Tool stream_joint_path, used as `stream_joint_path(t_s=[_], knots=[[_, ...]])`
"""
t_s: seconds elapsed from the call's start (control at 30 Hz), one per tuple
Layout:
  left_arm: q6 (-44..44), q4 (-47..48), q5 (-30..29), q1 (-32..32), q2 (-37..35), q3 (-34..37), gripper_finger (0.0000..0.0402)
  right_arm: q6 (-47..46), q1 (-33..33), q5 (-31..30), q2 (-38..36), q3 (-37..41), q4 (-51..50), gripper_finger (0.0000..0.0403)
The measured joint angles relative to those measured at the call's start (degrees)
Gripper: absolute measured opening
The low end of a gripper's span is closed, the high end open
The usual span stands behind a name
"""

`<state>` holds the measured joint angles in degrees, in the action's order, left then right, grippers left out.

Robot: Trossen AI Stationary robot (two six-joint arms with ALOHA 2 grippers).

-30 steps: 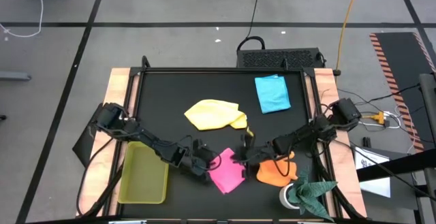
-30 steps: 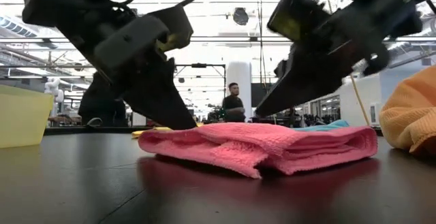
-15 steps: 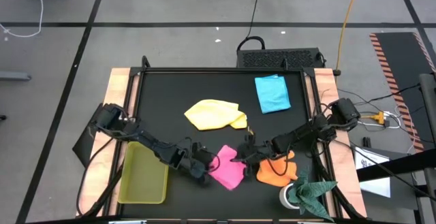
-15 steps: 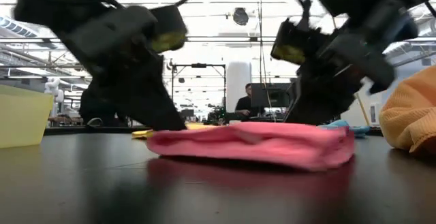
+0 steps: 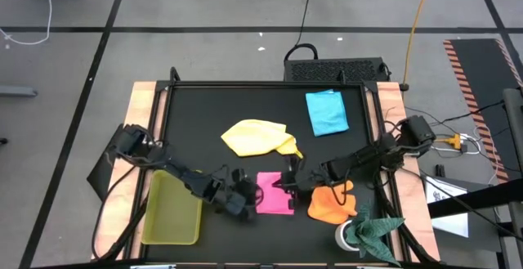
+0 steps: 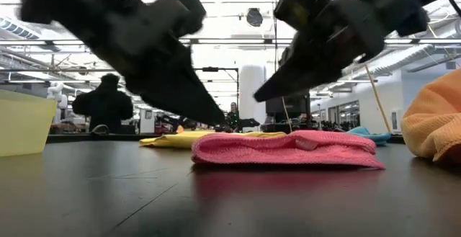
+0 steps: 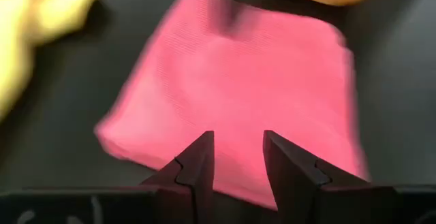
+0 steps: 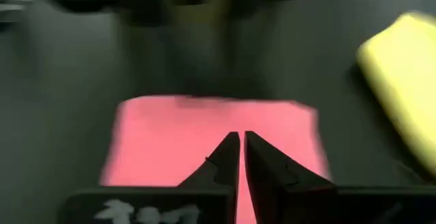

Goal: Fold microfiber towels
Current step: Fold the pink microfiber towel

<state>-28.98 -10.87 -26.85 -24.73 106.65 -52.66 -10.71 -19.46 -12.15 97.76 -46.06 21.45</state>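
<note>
The pink towel [image 5: 274, 194] lies flat on the black table [image 5: 196, 114], folded into a compact rectangle, and it is flanked by both grippers. The left gripper [image 7: 236, 157] is poised just above the towel's near edge, its fingers set a narrow way apart with nothing between them; the cloth stretches straight ahead of the tips. The right gripper [image 8: 241, 157] is brought in from the opposite side, its fingers pressed together and empty, with the towel likewise directly ahead and below. In the low view both sets of tips are seen clear of the cloth. Neither arm is judged clearly nearer. The towel's longer side appears to run across the line between the two grippers.
</note>
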Motion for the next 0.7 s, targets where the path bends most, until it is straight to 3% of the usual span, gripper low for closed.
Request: stream_joint_path(t_s=[0.13,0.33,0.53,0.7], knots=[[3.46,-0.43,0.02,4.93,0.00,0.00,0.0126,-6.66,-2.80,6.70,0.42,-0.02,-0.91,0.0015],[6.32,0.26,6.35,9.16,0.00,-0.04,0.0126,-8.50,-4.44,7.28,2.56,-0.04,-6.03,0.0015],[-1.48,9.56,7.18,5.63,0.04,-0.02,0.0126,-8.08,-1.93,-0.46,2.76,-0.07,-14.01,0.0015],[-8.43,9.87,5.66,-0.36,0.02,-0.04,0.0126,-6.07,0.88,-7.60,2.65,-0.05,-15.12,0.0015]])
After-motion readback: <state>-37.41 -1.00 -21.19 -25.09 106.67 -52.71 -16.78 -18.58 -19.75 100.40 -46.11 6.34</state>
